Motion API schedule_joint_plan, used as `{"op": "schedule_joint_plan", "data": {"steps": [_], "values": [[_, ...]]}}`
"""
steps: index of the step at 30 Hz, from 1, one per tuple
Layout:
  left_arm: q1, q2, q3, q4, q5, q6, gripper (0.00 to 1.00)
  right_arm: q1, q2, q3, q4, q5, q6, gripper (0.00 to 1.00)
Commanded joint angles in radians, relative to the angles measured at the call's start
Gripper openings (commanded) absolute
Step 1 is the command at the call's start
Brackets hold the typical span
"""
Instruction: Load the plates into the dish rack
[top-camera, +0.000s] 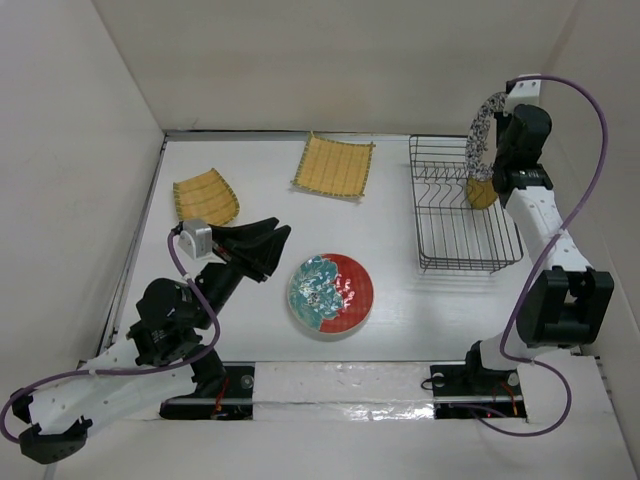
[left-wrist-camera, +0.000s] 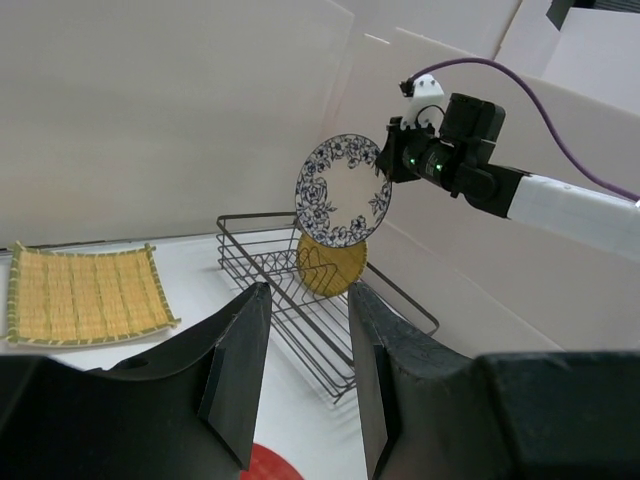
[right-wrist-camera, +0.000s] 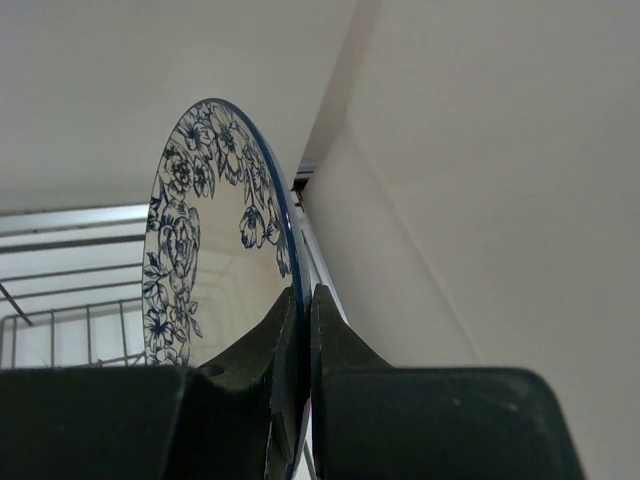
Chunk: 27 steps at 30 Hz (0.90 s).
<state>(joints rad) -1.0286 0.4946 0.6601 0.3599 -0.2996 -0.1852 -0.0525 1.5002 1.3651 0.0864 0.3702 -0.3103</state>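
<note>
Both jaws of the right tool (right-wrist-camera: 300, 300) pinch the rim of the black-and-white plate (right-wrist-camera: 215, 240), upright above the dish rack (top-camera: 455, 235) by the far right corner of the table (top-camera: 400, 240). The left tool (left-wrist-camera: 307, 292) holds its jaws apart, empty, near the red plate (top-camera: 331, 292) at the near edge.
</note>
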Motion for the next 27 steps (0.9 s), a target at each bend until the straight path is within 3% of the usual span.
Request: {"op": "schedule_joint_plan", "data": {"steps": [1,14,27], "values": [[-0.005,-0.01,-0.013,0.059,-0.015,0.013,0.34,0.025,0.005,0.098,0.21,0.021,-0.107,0.0],[-0.005,-0.004,-0.02,0.067,-0.026,0.02,0.34,0.023,0.037,0.117,0.216,0.049,-0.207,0.0],[-0.005,0.001,-0.022,0.067,-0.012,0.015,0.34,0.014,0.02,0.006,0.257,0.062,-0.213,0.0]]}}
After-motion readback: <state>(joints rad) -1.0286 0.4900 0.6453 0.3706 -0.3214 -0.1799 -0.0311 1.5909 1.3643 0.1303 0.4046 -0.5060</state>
